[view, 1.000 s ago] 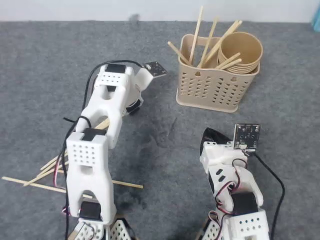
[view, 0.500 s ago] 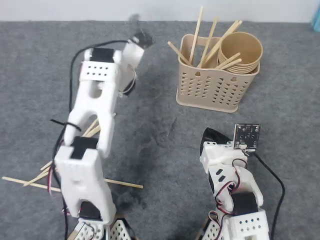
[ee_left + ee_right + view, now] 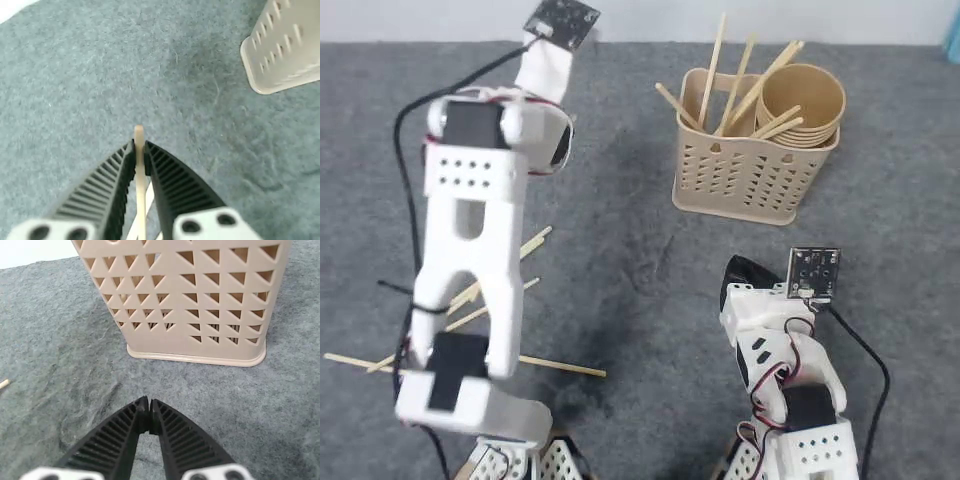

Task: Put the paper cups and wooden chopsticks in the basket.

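My left gripper (image 3: 138, 145) is shut on a wooden chopstick (image 3: 139, 134), whose tip pokes out past the fingertips, high over the grey carpet. The left arm (image 3: 470, 230) stands raised at the left. The beige perforated basket (image 3: 740, 175) at the back right holds a stack of paper cups (image 3: 807, 100) and several chopsticks (image 3: 715, 70). More chopsticks (image 3: 560, 366) lie loose on the carpet beside the left arm. My right gripper (image 3: 148, 402) is shut and holds nothing, low above the carpet a short way in front of the basket (image 3: 200, 300).
Grey carpet (image 3: 640, 280) covers the table, with open room between the two arms and in front of the basket. A pale wall edge runs along the back. The left arm's cables (image 3: 410, 150) hang beside it.
The left arm has risen and swung back and to the left, with the chopstick in its gripper. The right arm has not moved.
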